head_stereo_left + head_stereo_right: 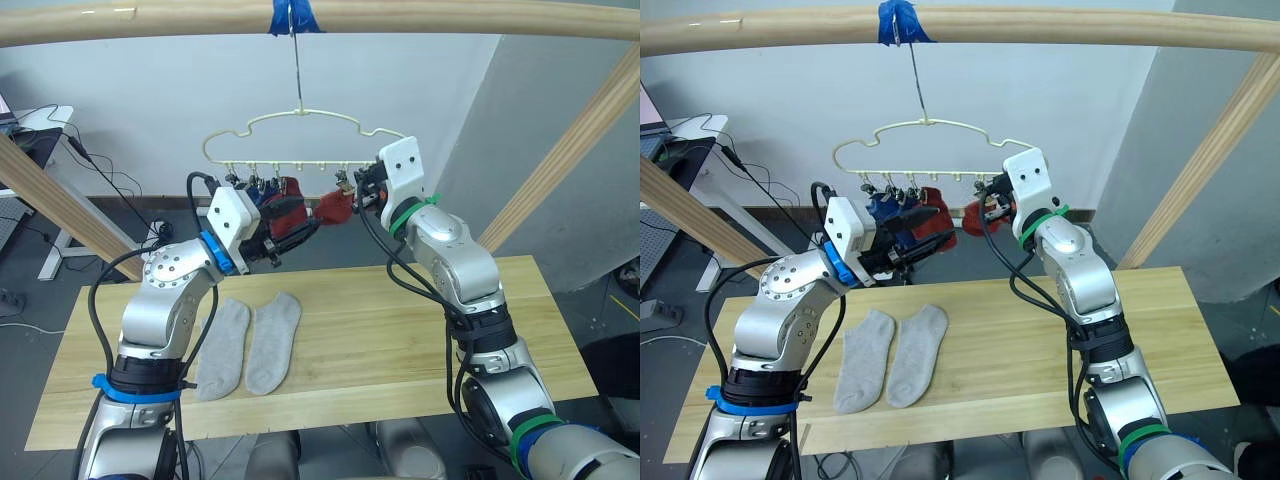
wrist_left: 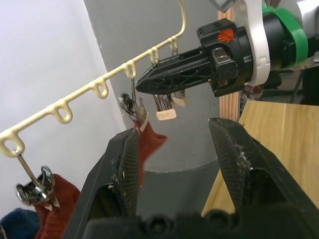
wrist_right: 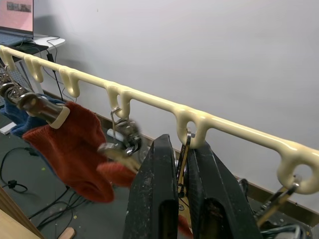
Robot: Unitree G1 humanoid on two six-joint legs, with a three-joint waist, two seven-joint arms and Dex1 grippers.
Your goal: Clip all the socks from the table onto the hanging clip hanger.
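While two light grey knit ankle socks wait on the light wood plank worktop, the left claw gapes empty; the right claw pinches a metal clip on the pale-yellow wire clip hanger, where blue and rust red socks hang.

Silver arms; black cables; blue, green bands; black claws.

Two grey socks, two red socks, one clip hanger
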